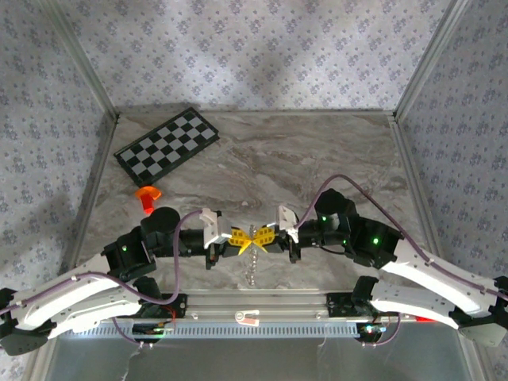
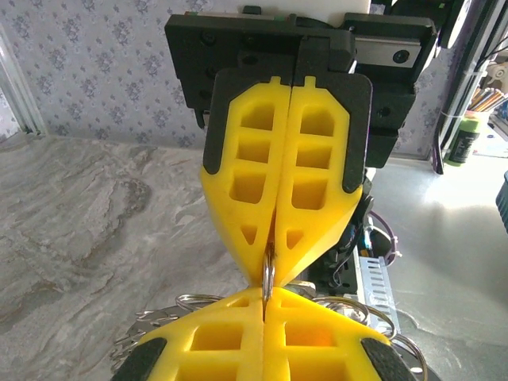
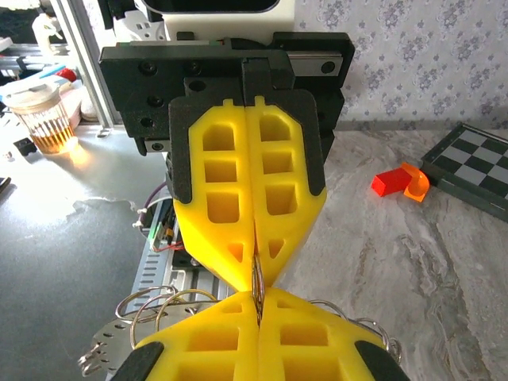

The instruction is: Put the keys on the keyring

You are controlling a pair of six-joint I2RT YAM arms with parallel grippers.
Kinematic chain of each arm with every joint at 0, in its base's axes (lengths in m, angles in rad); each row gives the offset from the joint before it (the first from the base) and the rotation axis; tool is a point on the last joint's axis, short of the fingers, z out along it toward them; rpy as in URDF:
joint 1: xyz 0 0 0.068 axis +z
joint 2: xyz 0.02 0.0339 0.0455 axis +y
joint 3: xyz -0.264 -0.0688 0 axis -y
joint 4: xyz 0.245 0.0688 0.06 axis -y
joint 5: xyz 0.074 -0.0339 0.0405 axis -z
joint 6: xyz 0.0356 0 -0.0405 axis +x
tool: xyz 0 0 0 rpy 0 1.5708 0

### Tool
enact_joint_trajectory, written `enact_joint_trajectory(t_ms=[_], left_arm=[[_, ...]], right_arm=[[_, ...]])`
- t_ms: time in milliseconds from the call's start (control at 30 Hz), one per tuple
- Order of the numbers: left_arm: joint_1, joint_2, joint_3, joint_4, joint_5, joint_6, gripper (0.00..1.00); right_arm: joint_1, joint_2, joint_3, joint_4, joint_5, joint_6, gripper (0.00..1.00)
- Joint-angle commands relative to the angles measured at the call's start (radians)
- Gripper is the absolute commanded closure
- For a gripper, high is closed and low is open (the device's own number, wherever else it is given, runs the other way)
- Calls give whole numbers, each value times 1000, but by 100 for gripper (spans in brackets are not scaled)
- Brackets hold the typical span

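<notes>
My left gripper [image 1: 240, 239] and right gripper [image 1: 265, 236] meet tip to tip above the table's near middle, both shut. Between them stands the keyring [image 2: 268, 274], a thin silvery ring seen edge-on and pinched in both seams. The left wrist view has my left gripper [image 2: 263, 300] at the bottom and the right gripper's fingers [image 2: 238, 238] opposite. In the right wrist view the keyring [image 3: 256, 279] enters my right gripper [image 3: 257, 300]. Small wire loops [image 3: 151, 305] and flat silver pieces [image 1: 252, 266] hang from the ring below the grippers. The keys are in view.
An orange plastic piece [image 1: 148, 195] lies at the left, with a black-and-white checkerboard [image 1: 167, 145] behind it at the back left. The metal base rail [image 1: 254, 305] runs along the near edge. Patterned walls close in the table's sides and back.
</notes>
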Motion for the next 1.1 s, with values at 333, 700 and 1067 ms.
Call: enact_joint_trajectory(t_ms=[333,700,1067], left_arm=[[0,-32,32,-17,-24,23,100],[1,-35,39,-25,-5,27,100],[0,-42,37,-23,4,20,100]], right_arm=[[10,11,67,-134,21,-47,85],[-2,-11,17,-70,-5,9,71],[-8,12,4,19,-30,57,58]])
